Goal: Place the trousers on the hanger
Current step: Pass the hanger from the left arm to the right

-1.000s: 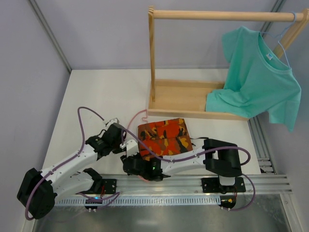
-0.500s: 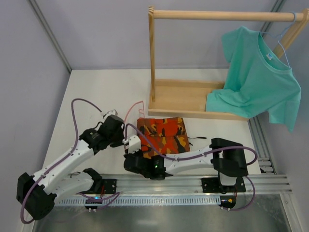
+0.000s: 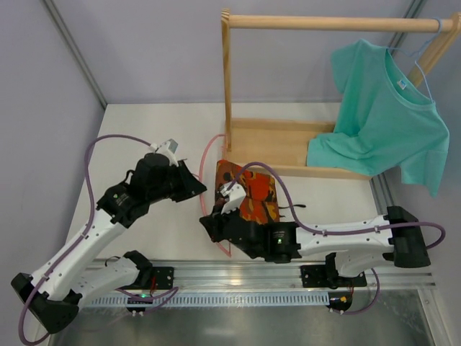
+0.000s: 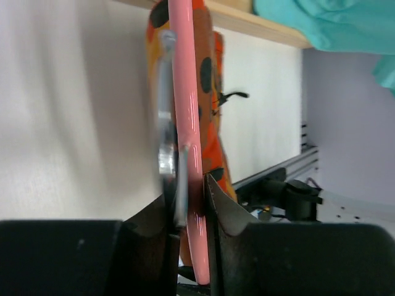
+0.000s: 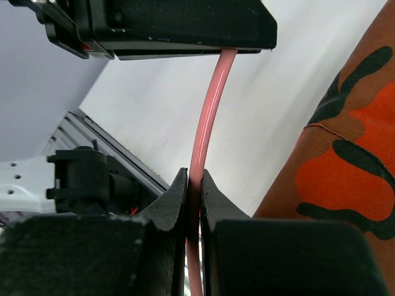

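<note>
The pink hanger point(image 3: 207, 155) stands on edge above the table, held near the middle by both grippers. My left gripper point(image 3: 196, 189) is shut on it beside its silver hook; in the left wrist view the left gripper point(image 4: 188, 188) pinches the hanger point(image 4: 185, 92) and the metal together. Lower down, my right gripper point(image 3: 215, 222) is shut on the hanger; the right gripper point(image 5: 192, 179) clamps the thin hanger point(image 5: 213, 98). The camouflage trousers point(image 3: 256, 198), folded, hang over the hanger just right of both grippers, trousers point(image 4: 213, 80), trousers point(image 5: 345, 160).
A wooden clothes rack point(image 3: 288, 148) stands behind the trousers, its base close to the hanger's upper end. A teal T-shirt point(image 3: 385, 108) hangs from the rack's rod point(image 3: 331, 22) on a light-blue hanger point(image 3: 425, 54). Metal rails point(image 3: 288, 277) run along the near edge.
The hanger with the trousers rose from lying flat to standing on edge. My right gripper shut on the hanger and rose. My left arm lifted and swung toward the rack.
</note>
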Robot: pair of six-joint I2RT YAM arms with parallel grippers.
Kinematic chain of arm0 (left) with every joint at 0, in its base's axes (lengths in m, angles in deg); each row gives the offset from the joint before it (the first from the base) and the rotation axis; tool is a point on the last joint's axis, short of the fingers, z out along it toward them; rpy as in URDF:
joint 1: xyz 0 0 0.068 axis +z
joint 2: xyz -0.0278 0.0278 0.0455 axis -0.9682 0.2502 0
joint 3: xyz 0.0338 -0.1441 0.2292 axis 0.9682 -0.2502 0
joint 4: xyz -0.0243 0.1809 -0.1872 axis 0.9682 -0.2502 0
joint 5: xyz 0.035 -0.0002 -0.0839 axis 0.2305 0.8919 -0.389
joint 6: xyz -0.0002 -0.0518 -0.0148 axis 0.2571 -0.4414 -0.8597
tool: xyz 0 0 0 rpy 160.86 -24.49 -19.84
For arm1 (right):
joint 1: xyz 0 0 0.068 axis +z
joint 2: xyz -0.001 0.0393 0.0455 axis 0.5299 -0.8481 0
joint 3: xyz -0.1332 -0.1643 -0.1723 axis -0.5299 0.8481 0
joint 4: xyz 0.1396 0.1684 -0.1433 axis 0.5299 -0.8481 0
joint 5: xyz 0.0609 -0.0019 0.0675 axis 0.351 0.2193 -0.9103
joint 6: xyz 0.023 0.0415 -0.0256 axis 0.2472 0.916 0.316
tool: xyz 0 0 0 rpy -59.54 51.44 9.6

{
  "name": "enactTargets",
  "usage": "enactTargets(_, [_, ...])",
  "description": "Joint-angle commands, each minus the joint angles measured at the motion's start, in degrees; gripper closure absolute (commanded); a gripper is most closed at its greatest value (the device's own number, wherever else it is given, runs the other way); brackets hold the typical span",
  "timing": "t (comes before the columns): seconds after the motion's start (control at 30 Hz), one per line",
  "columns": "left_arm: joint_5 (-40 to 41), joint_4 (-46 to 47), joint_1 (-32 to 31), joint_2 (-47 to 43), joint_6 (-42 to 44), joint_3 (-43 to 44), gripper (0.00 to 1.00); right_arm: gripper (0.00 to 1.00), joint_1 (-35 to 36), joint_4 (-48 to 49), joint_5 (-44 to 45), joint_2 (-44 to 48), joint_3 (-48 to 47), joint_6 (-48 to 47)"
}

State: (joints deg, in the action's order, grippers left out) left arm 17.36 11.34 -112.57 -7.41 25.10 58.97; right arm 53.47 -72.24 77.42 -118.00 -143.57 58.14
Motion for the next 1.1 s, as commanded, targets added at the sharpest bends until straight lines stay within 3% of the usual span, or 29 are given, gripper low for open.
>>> enactTargets(0.0, [-9.6, 16.4, -0.1, -0.8, -3.2, 2.9, 0.81, 0.96, 1.7, 10.4, -1.9, 6.9, 0.9, -2.9])
enactTargets(0.13, [-14.6, 22.9, -0.1, -0.2, -6.5, 2.8, 0.72, 0.96, 1.7, 11.2, -0.8, 11.5, 3.3, -3.9])
enactTargets(0.27, [-16.9, 23.9, -0.1, 0.6, -6.6, 5.0, 0.57, 0.96, 1.7, 11.3, 0.5, 15.8, 4.9, -4.9])
enactTargets(0.57, [-23.2, 29.1, -0.2, 1.8, -8.3, 6.1, 0.39, 0.96, 1.6, 11.5, 2.9, 23.7, 6.7, -6.9])
enactTargets(0.83, [-30.7, 33.5, -0.2, 4.6, -9.2, 7.4, 0.30, 0.96, 0.4, 10.8, 3.4, 25.8, 7.0, -6.8])
enactTargets(1.07, [-32.1, 29.3, -0.2, 6.3, -7.5, 9.5, 0.29, 0.96, -0.1, 8.4, 6.8, 24.5, 7.0, -5.9])
